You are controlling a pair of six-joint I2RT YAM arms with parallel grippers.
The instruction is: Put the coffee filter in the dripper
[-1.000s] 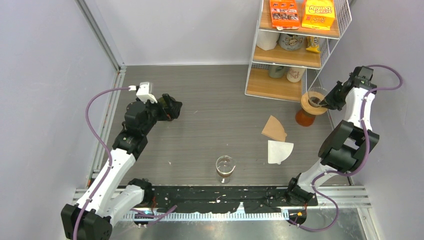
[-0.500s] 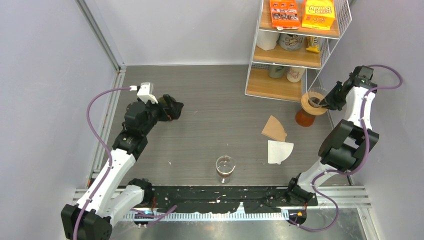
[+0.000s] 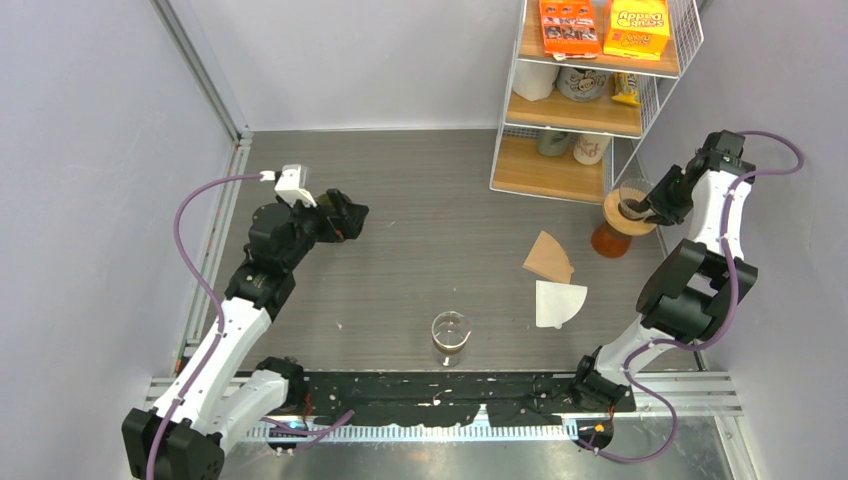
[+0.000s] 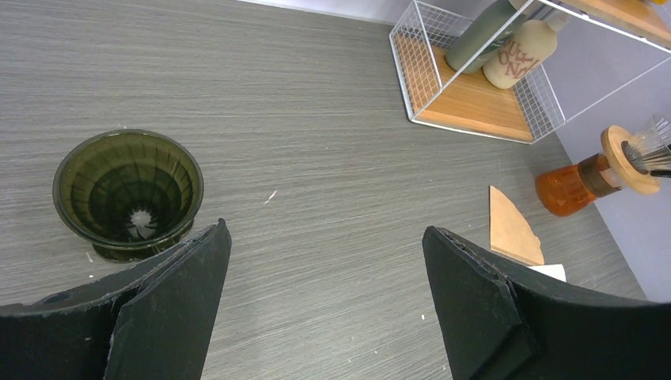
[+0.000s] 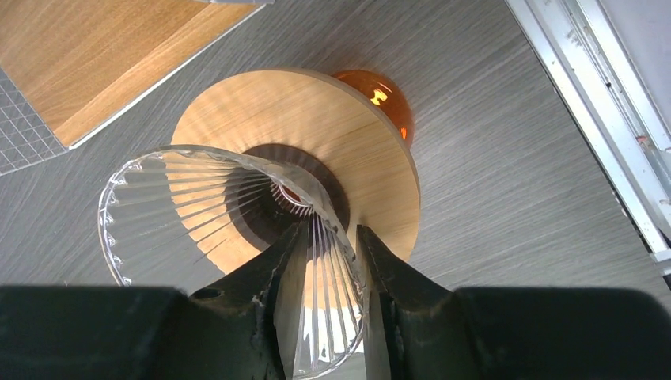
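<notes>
right pincer (image 5: 331, 237) straddles the glass dripper (image 5: 182, 206) wall at 2 o'clock, grip unclear; left pincer (image 4: 324, 229) gapes wide, empty.

The grey bench (image 3: 430, 190) carries fine, pale wood-grain streaks. The dark olive-green ribbed glass dripper (image 4: 126, 194) shows lighter radial lines inside. The clear fluted glass dripper (image 5: 198, 206) lets through the pale tan, straight-grained round wooden collar (image 5: 372, 158), and the round glass carafe (image 5: 380, 95) glows amber-orange. One fan-shaped paper filter (image 3: 549, 257) is brown, the other fan-shaped paper filter (image 3: 558, 302) white. The white wire shelf rack (image 3: 545, 170) has honey-coloured boards, an orange carton (image 3: 568, 25) with dark spots and a yellow box (image 3: 637, 27) with red lettering. Both the left tool (image 4: 324, 229) and the right tool (image 5: 330, 231) are matte black. The arms are white and black, the cables purple.
</notes>
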